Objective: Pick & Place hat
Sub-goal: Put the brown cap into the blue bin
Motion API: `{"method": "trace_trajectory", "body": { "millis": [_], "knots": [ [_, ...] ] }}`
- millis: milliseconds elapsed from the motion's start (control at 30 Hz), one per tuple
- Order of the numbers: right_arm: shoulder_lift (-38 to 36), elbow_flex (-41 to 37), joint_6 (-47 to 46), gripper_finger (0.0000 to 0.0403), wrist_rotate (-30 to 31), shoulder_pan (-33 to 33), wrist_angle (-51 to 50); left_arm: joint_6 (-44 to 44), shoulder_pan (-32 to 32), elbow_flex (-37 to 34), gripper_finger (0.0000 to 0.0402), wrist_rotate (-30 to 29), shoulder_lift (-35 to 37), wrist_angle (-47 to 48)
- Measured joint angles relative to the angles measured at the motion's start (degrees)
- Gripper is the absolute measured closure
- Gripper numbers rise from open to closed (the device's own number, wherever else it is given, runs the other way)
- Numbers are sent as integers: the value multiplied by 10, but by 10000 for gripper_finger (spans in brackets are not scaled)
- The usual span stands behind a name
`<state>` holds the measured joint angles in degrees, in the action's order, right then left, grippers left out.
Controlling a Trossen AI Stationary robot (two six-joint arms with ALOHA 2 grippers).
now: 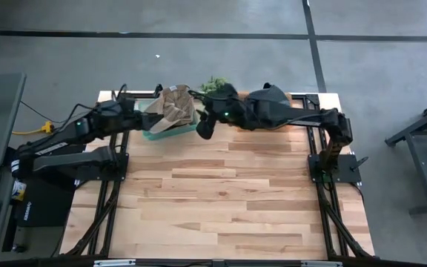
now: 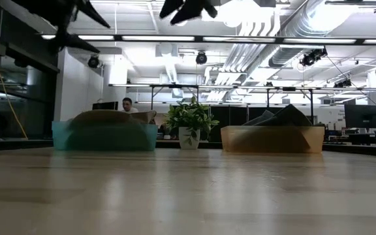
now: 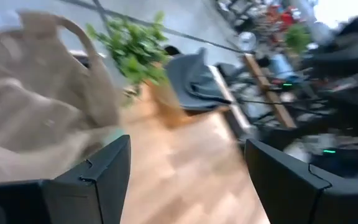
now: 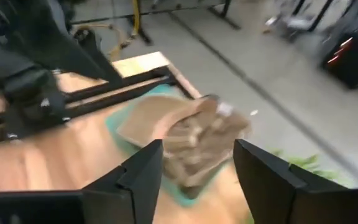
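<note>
A tan hat [image 1: 173,108] lies in a shallow teal bin [image 1: 156,134] at the table's far edge, its crown rising above the rim [image 2: 107,117]. My left gripper [image 3: 188,180] is open and hovers above the table just left of the hat [image 3: 36,106]. My right gripper [image 4: 197,174] is open too, raised just right of the bin and looking down on the hat [image 4: 194,130]. In the low view both grippers, left [image 2: 70,19] and right [image 2: 188,8], hang well above the bin [image 2: 104,137].
A potted plant [image 1: 215,84] stands at the far edge between the teal bin and a tan bin [image 2: 273,139] that holds a dark hat [image 1: 274,95]. Bare wood [image 1: 221,200] covers the table's middle and near half. A person sits far behind [image 2: 128,103].
</note>
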<state>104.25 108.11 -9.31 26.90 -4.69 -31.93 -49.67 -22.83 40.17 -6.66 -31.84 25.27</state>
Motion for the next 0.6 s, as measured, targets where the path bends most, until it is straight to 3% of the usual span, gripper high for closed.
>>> {"method": "trace_trajectory", "body": {
  "millis": [167,300,433,600],
  "knots": [
    [0,-86,-76,240,-95,-41,116,-56,0,10,126,49,70,40],
    [0,-119,-122,252,-152,-86,164,-89,0,13,126,52,140,71],
    [12,-101,-132,248,-184,-128,163,-113,0,13,126,62,202,89],
    [58,-25,-128,226,-214,-164,131,-128,0,13,126,59,258,101]
  ]
}}
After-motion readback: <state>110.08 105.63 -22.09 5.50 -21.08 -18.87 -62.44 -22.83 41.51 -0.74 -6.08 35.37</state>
